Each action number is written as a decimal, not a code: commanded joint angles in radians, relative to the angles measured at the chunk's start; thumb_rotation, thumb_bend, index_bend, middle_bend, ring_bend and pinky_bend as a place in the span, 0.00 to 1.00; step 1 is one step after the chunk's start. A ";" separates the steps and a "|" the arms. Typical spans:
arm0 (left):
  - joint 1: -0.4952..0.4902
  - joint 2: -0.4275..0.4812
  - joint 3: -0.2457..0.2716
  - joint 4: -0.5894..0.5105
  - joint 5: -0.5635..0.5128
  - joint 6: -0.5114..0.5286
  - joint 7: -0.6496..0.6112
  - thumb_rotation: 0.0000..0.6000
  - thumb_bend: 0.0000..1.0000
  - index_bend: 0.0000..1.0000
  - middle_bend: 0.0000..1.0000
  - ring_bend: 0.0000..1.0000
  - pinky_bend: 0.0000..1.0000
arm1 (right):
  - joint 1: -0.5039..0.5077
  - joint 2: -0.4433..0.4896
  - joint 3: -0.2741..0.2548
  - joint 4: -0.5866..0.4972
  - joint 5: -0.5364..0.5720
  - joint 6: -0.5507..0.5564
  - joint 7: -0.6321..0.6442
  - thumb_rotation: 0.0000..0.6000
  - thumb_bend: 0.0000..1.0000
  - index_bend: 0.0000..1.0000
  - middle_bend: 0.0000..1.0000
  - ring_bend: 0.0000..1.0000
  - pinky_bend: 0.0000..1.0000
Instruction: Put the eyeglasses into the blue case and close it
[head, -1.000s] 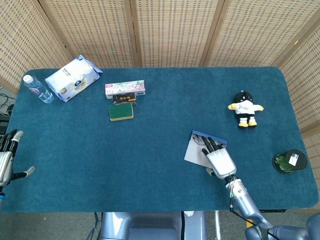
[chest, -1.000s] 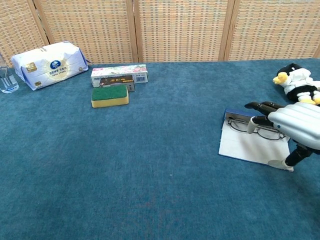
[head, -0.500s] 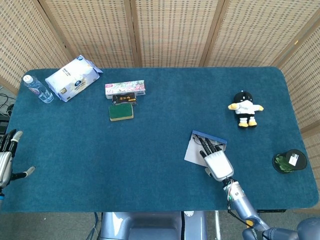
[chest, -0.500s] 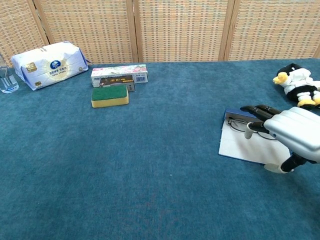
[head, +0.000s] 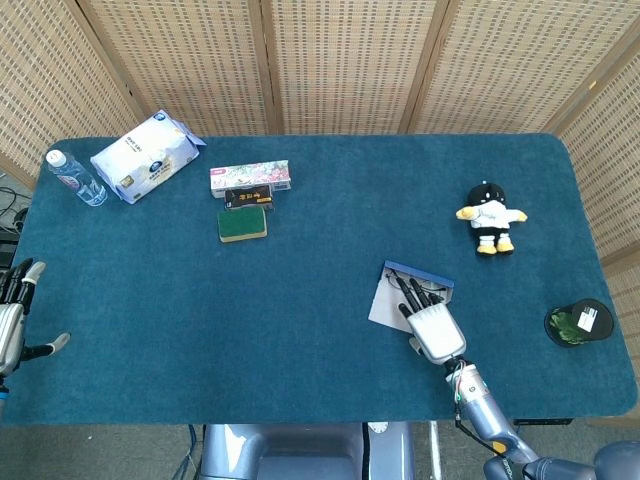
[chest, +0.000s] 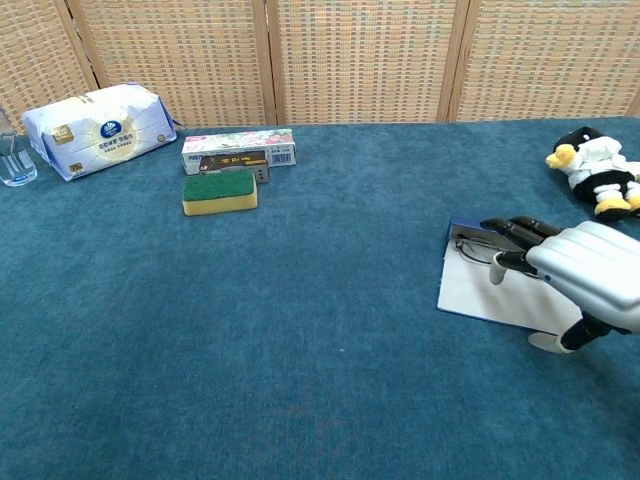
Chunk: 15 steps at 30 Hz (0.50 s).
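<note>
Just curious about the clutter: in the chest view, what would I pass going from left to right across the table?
Water bottle → tissue pack → green sponge → blue case → right hand

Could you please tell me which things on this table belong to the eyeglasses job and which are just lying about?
For the job:
eyeglasses, lying in the case
blue case, open
right hand, above the case

Lying about:
tissue pack
water bottle
flat box
sponge
plush toy
dark round object
</note>
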<state>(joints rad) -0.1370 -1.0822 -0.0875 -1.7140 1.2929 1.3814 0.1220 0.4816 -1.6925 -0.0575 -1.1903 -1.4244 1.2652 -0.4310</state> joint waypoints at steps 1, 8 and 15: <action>0.000 -0.001 0.000 0.000 0.000 0.000 0.002 1.00 0.00 0.00 0.00 0.00 0.00 | -0.003 -0.003 0.006 0.007 -0.005 -0.005 -0.001 1.00 0.28 0.33 0.00 0.00 0.33; -0.001 -0.002 0.000 -0.001 -0.002 -0.001 0.006 1.00 0.00 0.00 0.00 0.00 0.00 | -0.011 -0.012 0.018 0.028 -0.022 -0.011 -0.005 1.00 0.31 0.33 0.00 0.00 0.33; -0.001 -0.001 -0.001 -0.001 -0.004 -0.003 0.005 1.00 0.00 0.00 0.00 0.00 0.00 | -0.017 -0.018 0.029 0.040 -0.031 -0.024 -0.006 1.00 0.31 0.34 0.00 0.00 0.33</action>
<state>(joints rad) -0.1383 -1.0836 -0.0885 -1.7153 1.2889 1.3784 0.1273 0.4652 -1.7098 -0.0293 -1.1512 -1.4550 1.2422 -0.4364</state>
